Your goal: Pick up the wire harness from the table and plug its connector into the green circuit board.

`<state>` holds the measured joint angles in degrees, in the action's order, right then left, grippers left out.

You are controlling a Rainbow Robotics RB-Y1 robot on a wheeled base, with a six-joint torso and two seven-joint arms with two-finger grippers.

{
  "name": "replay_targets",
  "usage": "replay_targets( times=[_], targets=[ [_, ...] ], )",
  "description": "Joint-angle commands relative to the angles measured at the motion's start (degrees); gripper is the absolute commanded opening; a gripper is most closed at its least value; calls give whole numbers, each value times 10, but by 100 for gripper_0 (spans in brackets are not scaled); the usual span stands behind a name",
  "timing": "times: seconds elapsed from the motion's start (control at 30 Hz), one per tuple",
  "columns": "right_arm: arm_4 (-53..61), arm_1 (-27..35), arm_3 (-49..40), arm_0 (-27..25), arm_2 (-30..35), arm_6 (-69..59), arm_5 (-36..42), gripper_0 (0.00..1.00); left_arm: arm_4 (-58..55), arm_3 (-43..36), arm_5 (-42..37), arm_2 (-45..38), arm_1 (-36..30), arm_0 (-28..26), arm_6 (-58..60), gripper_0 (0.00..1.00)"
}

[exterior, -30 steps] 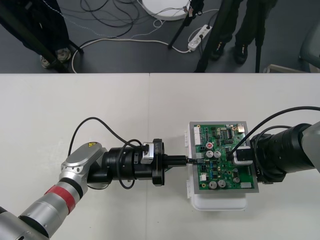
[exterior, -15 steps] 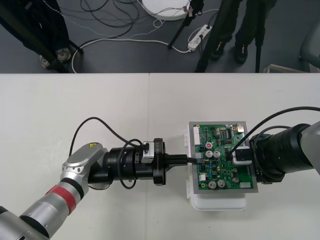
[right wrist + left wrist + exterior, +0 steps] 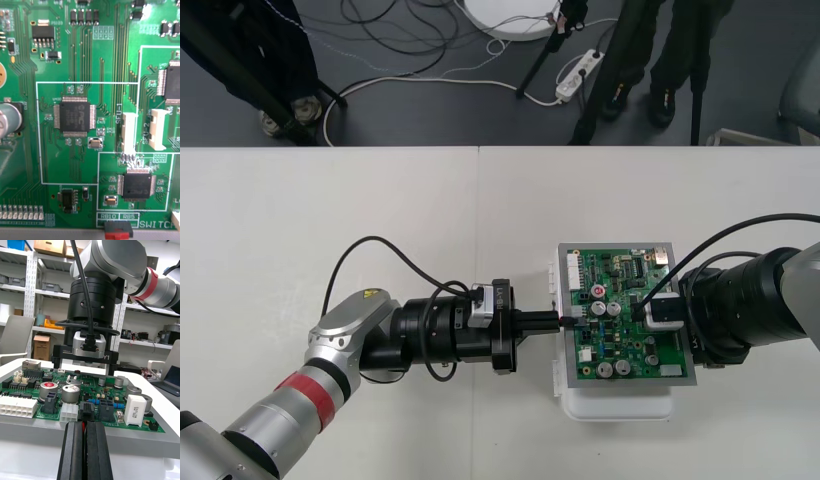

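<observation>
While the left claw pinches the harness behind its black plug at the left edge of the green board, a straight, level push should seat it. The right claw hangs over the board's right side; it is open and empty.

Light table — white base on it, carrying green board.
</observation>
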<state>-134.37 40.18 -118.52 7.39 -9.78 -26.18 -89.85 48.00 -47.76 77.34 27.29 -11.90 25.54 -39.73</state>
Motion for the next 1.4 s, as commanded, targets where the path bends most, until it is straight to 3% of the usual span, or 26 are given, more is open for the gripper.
replay_targets(
  times=[0.03, 0.67, 0.97, 1.03, 1.1, 1.13, 1.23, 1.4],
  targets=[
    [9, -28, -20, 16, -12, -14, 2, 100, 1, -12, -26, 15, 22, 28, -27, 0],
    [8, -11, -20, 15, -9, -16, 2, 100, -2, -13, -32, 15, 21, 30, -25, 0],
    [13, 47, -19, 15, 1, -12, 3, 100, 2, -13, -10, 15, -8, 30, -13, 1],
    [16, 63, -19, 15, 1, -12, 3, 100, 2, -12, -3, 15, -17, 30, -12, 14],
    [17, 78, -19, 13, 1, -12, 3, 100, 2, -12, 5, 15, -28, 29, -12, 59],
    [17, 83, -19, 13, 2, -12, 3, 100, 2, -13, 9, 15, -33, 29, -12, 73],
    [17, 100, -19, 12, 5, -12, 2, 100, 1, -13, 21, 15, -49, 29, -19, 100],
    [24, 132, -19, 11, 15, -13, 3, 100, -7, -13, 42, 15, -67, 27, -25, 100]
  ],
)
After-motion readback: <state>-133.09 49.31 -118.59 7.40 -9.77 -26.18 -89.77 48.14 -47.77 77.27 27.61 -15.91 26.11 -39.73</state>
